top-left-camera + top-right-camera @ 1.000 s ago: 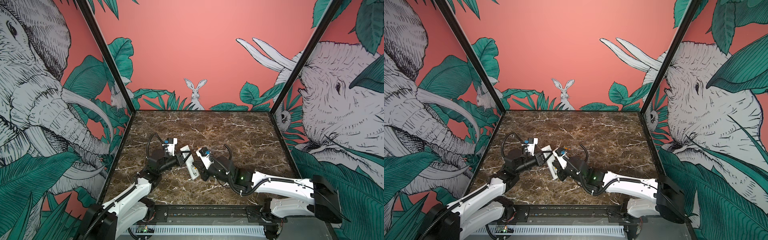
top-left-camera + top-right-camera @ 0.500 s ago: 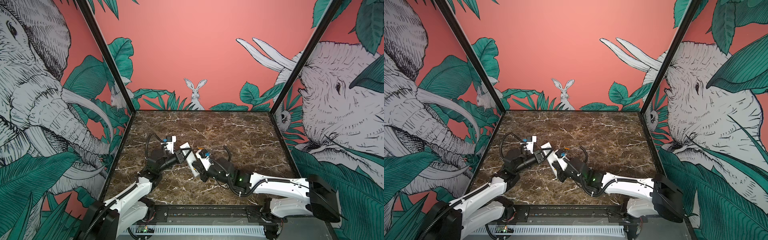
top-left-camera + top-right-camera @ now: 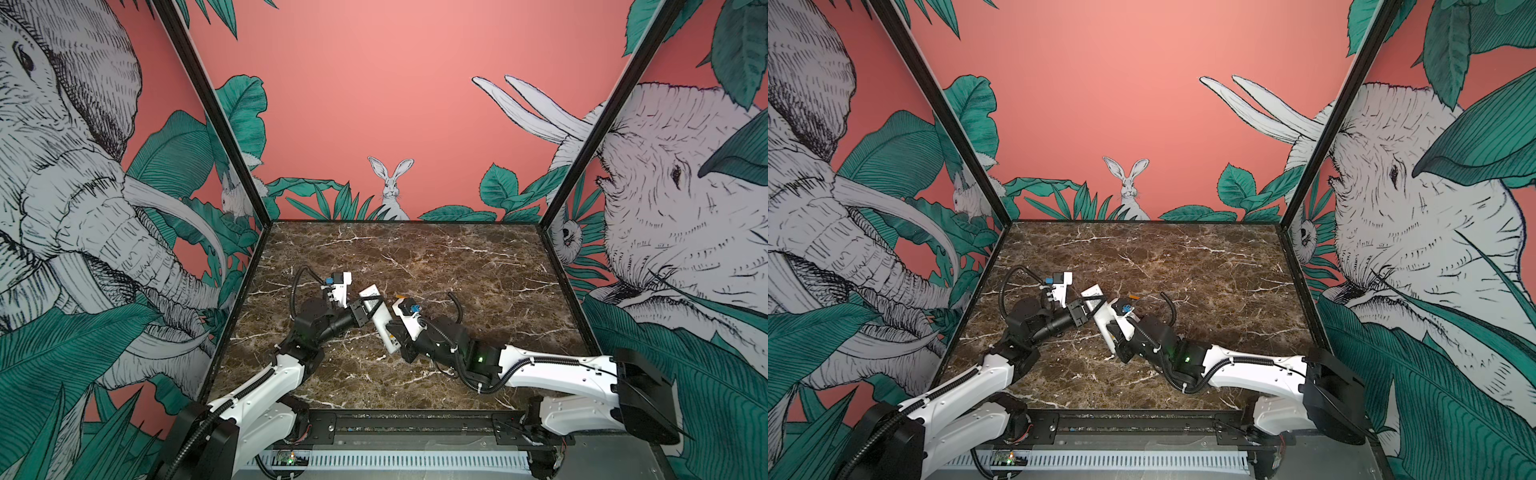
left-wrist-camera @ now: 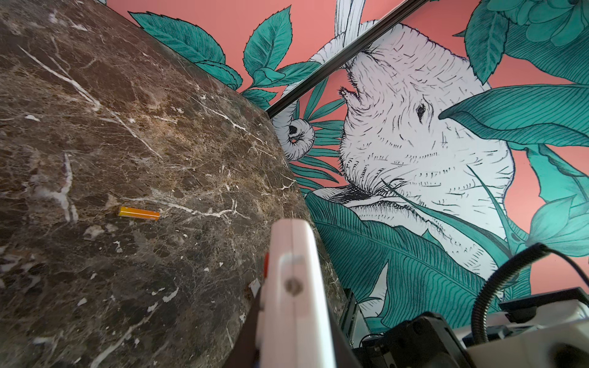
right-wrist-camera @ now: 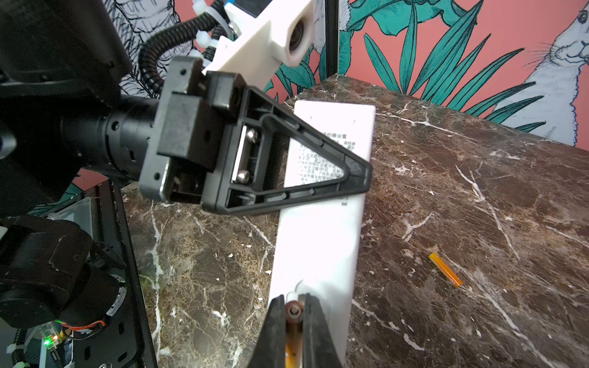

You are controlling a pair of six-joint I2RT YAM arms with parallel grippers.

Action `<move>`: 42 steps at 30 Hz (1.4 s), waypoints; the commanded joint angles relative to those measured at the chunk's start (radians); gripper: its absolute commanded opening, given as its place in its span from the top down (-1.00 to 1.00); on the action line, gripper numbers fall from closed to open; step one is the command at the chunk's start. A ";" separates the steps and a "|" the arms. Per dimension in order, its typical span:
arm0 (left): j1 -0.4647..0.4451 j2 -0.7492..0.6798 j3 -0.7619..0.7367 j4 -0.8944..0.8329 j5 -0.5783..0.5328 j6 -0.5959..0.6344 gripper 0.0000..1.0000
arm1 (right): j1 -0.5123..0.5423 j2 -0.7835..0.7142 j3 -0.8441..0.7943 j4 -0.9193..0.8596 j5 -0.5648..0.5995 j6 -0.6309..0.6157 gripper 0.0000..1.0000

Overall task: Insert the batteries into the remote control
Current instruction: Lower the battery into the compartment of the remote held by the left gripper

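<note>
Jaws of the left gripper [image 3: 370,309] were clamped across the width of the remote control [image 3: 381,322], holding it slanted over the marble table [image 3: 457,266] near the middle of the floor in both top views. Its white back, with a patch of small printed text, faced the right wrist camera. Closed down narrow, the right gripper [image 5: 294,315] pinched an orange battery [image 5: 293,310] end-on, its metal tip showing between the black fingertips [image 5: 274,321] right at the remote's near end. Whether that tip touched the remote could not be told. A second battery [image 5: 445,270] lay loose on the marble, apart from the remote, on the side away from the left arm.
</note>
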 commanded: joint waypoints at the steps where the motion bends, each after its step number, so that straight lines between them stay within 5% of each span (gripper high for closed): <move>1: 0.006 -0.022 -0.010 0.057 0.015 -0.016 1.00 | 0.006 0.015 0.009 0.028 0.008 -0.012 1.00; 28: 0.011 -0.029 -0.027 0.098 0.004 -0.038 1.00 | 0.006 0.037 -0.020 0.012 -0.010 0.021 1.00; 42: 0.014 -0.024 -0.032 0.115 0.007 -0.043 1.00 | 0.006 0.054 -0.014 0.004 -0.022 0.024 0.76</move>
